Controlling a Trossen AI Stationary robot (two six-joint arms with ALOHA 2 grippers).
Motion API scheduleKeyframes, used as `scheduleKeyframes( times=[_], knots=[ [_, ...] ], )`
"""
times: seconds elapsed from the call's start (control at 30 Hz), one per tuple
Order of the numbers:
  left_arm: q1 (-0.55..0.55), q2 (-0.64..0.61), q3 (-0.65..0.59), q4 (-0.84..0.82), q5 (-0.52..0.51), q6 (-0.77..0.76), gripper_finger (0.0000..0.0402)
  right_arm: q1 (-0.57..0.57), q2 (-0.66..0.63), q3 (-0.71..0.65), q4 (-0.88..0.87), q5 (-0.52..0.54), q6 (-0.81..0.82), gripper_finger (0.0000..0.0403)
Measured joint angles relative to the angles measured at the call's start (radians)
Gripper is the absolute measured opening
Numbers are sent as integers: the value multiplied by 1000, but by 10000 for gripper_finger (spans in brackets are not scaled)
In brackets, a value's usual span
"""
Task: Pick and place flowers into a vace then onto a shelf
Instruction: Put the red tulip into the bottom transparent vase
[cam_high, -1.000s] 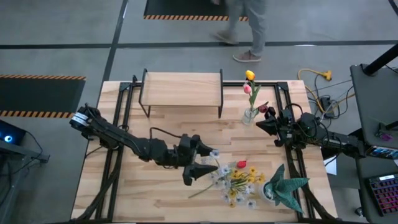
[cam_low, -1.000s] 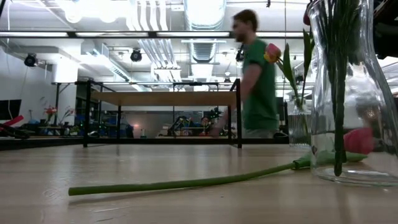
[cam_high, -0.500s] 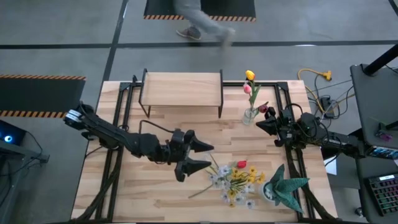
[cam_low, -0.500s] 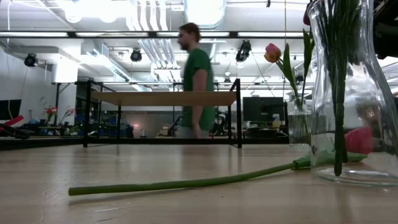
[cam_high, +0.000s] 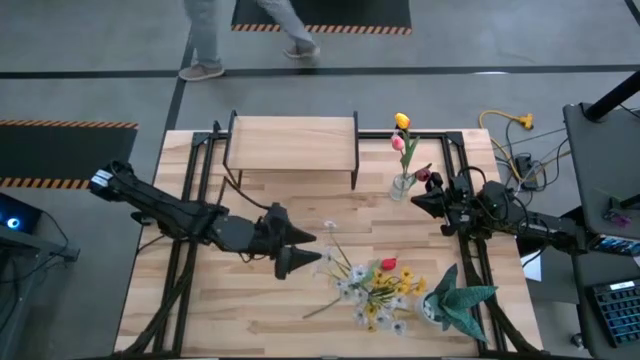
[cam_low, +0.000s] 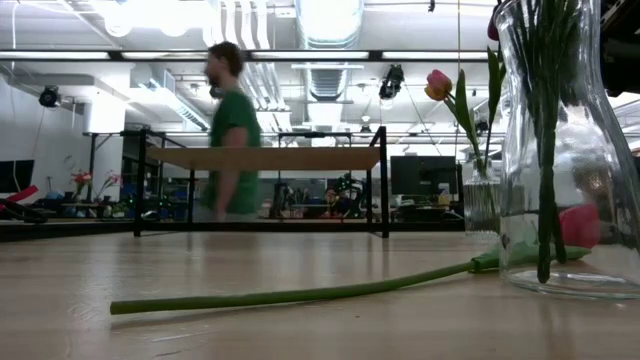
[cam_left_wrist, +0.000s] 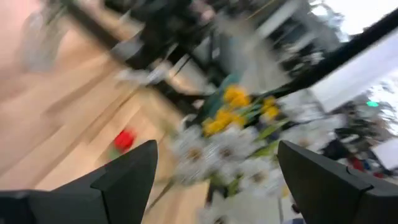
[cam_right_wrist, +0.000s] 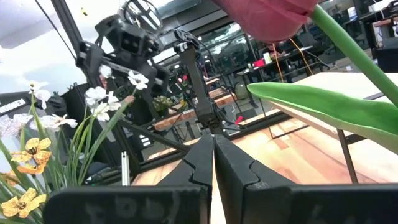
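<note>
White blooms and yellow sprigs stand in a tall glass vase on the table's near right, and a red tulip (cam_high: 388, 263) lies loose beside it. One white sprig (cam_high: 330, 232) sticks out of the bunch toward my left gripper (cam_high: 318, 248). That gripper is open just left of the bunch, with blurred blooms (cam_left_wrist: 224, 149) ahead between its fingers (cam_left_wrist: 130, 171). A small glass vase (cam_high: 402, 185) right of the shelf (cam_high: 292, 138) holds a yellow and a pink tulip. A maroon tulip (cam_high: 425, 175) shows beside it. My right gripper (cam_high: 416, 200) is shut close by the vase.
A spiky green plant (cam_high: 458, 300) stands at the near right corner. In the low view a tall glass vessel (cam_low: 560, 150) with green stems stands close by, and a tulip's long stem (cam_low: 300, 295) lies on the table. A person (cam_high: 210, 40) walks beyond the far edge.
My left gripper has drawn back from the flower bunch toward the table's left, staying open. A white sprig now sticks out of the bunch toward it. The person beyond the far edge has walked to the left.
</note>
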Motion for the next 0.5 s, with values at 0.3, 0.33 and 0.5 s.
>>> scheduleKeyframes(
  times=[0.3, 0.33, 0.5],
  knots=[
    [-23, -4, -30, -259, 35, -232, 315, 0, 0, 0, -2, 0, 0, 9],
    [-25, -4, -44, -257, 37, -246, 315, 0, 0, 0, -2, 0, 0, 9],
    [-24, -4, -132, -246, 35, -295, 315, 0, 0, 0, -2, 0, -11, 9]
  ],
)
